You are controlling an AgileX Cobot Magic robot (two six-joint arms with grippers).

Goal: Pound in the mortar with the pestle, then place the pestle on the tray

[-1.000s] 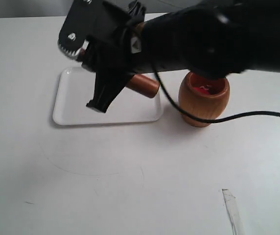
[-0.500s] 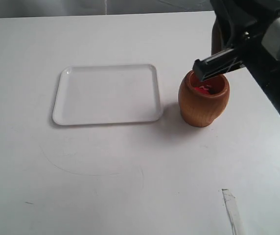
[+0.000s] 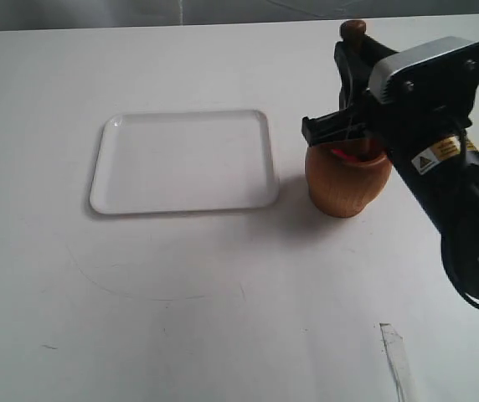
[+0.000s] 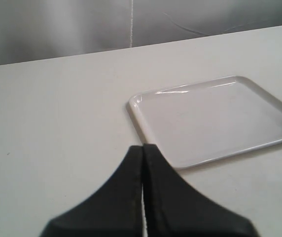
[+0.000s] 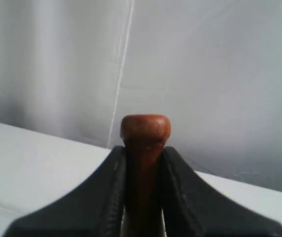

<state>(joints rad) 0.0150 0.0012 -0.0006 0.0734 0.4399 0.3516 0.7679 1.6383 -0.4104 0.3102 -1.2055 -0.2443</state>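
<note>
While my right gripper point(image 5: 142, 163) clamps the pestle point(image 5: 145, 129) just under its knob, the shaft stands upright, lower end hidden at the mouth of the mortar point(image 3: 346, 186). Judged: pounding step. Next move needs a straight move down into the mortar to pound, and only later a carry to the tray point(image 3: 181, 159), bare, near the mortar. My left gripper point(image 4: 142, 160) is closed on nothing, well away from the tray.

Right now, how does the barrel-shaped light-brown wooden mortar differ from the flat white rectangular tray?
The mortar is tall, rounded, brown wood; the tray is low, flat and white. The mortar has the right gripper above its mouth, holding the dark reddish-brown wooden pestle upright; the tray has nothing on it. Both stand on the white table, side by side, not touching.
</note>
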